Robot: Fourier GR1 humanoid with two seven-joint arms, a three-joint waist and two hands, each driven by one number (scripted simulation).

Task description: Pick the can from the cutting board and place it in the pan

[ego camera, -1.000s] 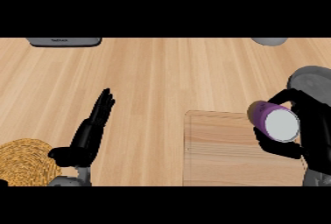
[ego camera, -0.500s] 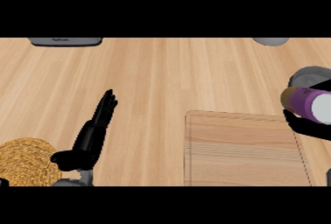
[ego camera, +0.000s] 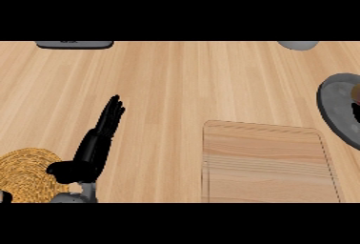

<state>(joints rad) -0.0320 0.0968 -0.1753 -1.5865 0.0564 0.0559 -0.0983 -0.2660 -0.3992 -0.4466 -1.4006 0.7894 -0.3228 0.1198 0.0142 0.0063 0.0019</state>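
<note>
Nearest you, at the lower left, your left hand (ego camera: 90,151) rests above the wooden tabletop (ego camera: 175,86) with its fingers (ego camera: 110,113) straight and together, pointing away from you, the thumb sticking out to the left; it holds nothing. Just to its left, partly under the thumb, lies a round woven straw mat (ego camera: 26,175), cut off by the view's lower edge. To the right of the hand, well apart from it, the cutting board (ego camera: 267,164) lies flat on the tabletop, a pale wooden rectangle with rounded corners, and its top is bare. Farther out, at the right edge of the view, you see the grey rim of the pan (ego camera: 330,107), only partly in frame. Inside that rim, right at the edge, there is a dark shape and a brownish patch; you cannot tell from here whether that is the can, your right hand or both, so you cannot tell where the can sits beyond saying it is not on the board, and you cannot tell how the right hand's fingers stand. At the far side of the tabletop, a flat dark grey object (ego camera: 75,44) lies at the upper left, cut by the top of the view, and a small pale grey rounded object (ego camera: 298,45) shows at the upper right, also cut off.
</note>
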